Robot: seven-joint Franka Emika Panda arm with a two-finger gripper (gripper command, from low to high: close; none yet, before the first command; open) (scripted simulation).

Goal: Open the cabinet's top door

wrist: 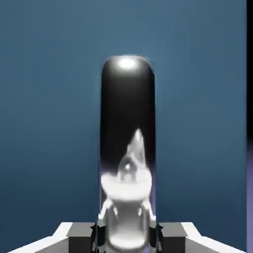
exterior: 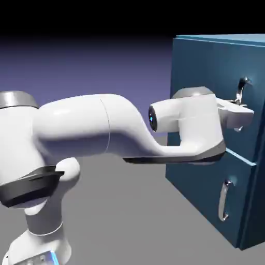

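Note:
The dark-blue cabinet [exterior: 253, 217] stands at the exterior view's right. Its top door [exterior: 207, 67] is the taller upper panel, and a curved silver handle [exterior: 242, 87] sticks out from it. My gripper [exterior: 239, 111] is on that handle, around the middle of its length. In the hand view the handle [wrist: 127, 123] runs up the middle, large, dark and shiny. My gripper [wrist: 127, 237] is shut on it, with a fingertip [wrist: 97, 236] pressed against each side. The door's blue face [wrist: 49, 99] fills the background.
Below the top door sits the shorter lower panel [exterior: 196, 191] with its own small silver handle [exterior: 223, 201]. My arm [exterior: 103, 129] stretches level from the lower left across to the cabinet. A thin violet strip [wrist: 250, 163] shows past the door's edge in the hand view.

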